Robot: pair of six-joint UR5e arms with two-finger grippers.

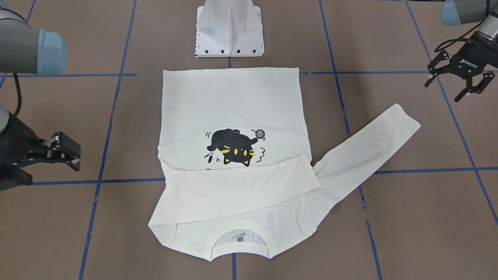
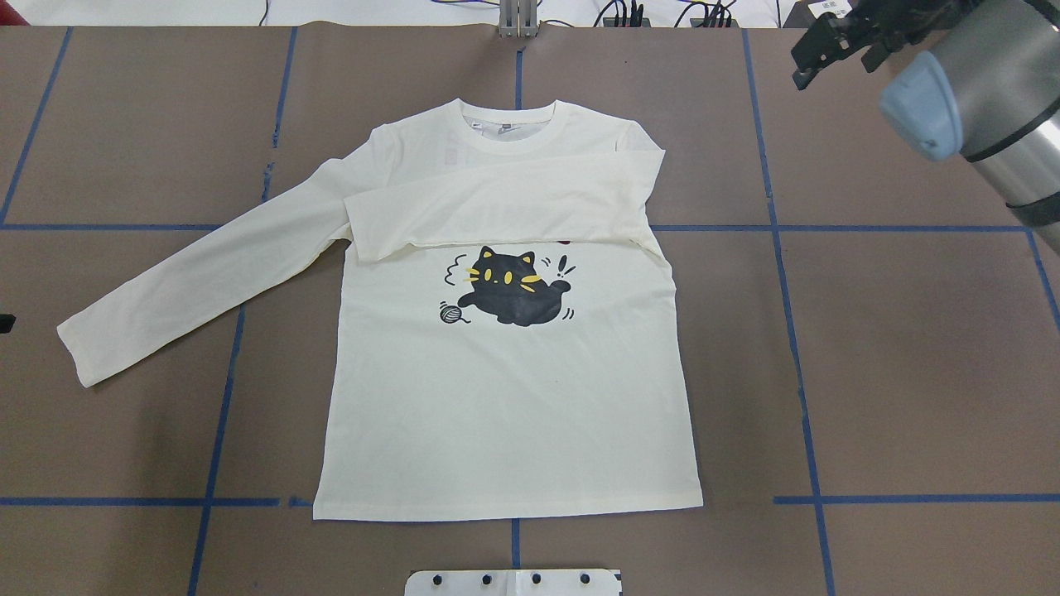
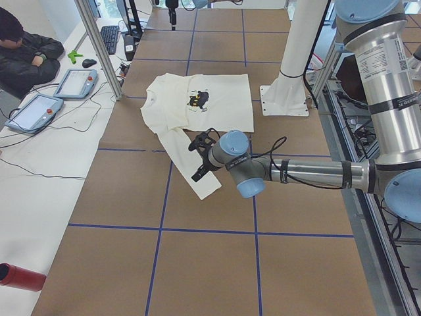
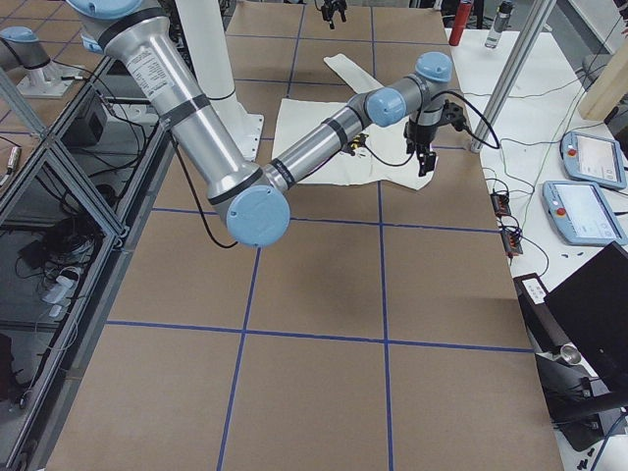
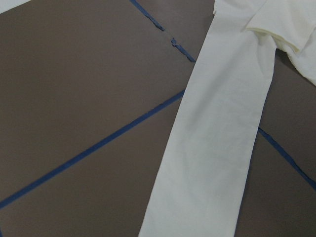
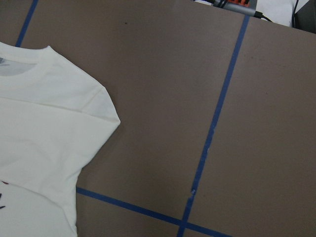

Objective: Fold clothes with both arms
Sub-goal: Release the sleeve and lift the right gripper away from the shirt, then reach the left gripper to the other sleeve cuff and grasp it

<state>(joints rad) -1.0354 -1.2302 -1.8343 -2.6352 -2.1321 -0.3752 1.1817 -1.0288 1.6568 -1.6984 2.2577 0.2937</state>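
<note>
Placement follows the fold order: on the brown table (image 2: 911,331) the cream-white long-sleeved cat-print T-shirt (image 2: 505,397) lies flat, one sleeve (image 2: 497,207) folded over its chest, so the empty, spread left end effector (image 1: 453,83) hovers near the outstretched sleeve (image 2: 199,281); the right end effector (image 1: 76,157) is likewise released.

The left arm (image 3: 316,172) and right arm (image 4: 162,83) are silver tubes with grey joints and light blue round caps. A thin black cable (image 1: 455,41) loops to the black 2-finger left gripper (image 1: 445,87), which carries white ROBOTIQ lettering. The white pedestal base (image 1: 229,35) shows 1 row of dark screw holes.
</note>
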